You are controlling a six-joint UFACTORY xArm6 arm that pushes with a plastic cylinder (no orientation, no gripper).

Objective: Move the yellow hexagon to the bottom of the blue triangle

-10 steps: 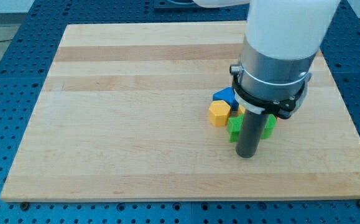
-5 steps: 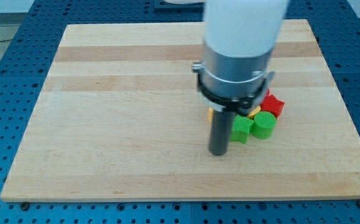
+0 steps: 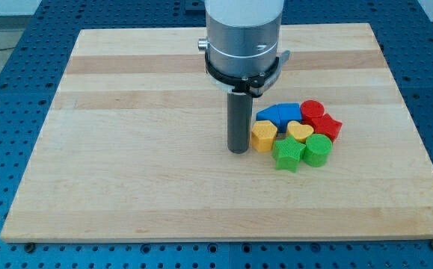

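Note:
The yellow hexagon [image 3: 263,136] sits on the wooden board [image 3: 126,149], right of centre. The blue triangle [image 3: 271,115] lies just above it, touching or nearly touching. My tip [image 3: 238,150] stands on the board just to the left of the yellow hexagon, very close to its left side. The arm's dark rod rises from the tip to a grey and white body at the view's top.
A cluster sits to the right of the hexagon: a second blue block [image 3: 289,112], a yellow heart [image 3: 300,132], a green star-like block [image 3: 287,155], a green round block [image 3: 317,149], a red round block [image 3: 312,110] and a red star-like block [image 3: 325,126].
The arm has moved left and up the view. My tip went from below the green blocks to the left side of the yellow hexagon. The blocks have stayed where they were.

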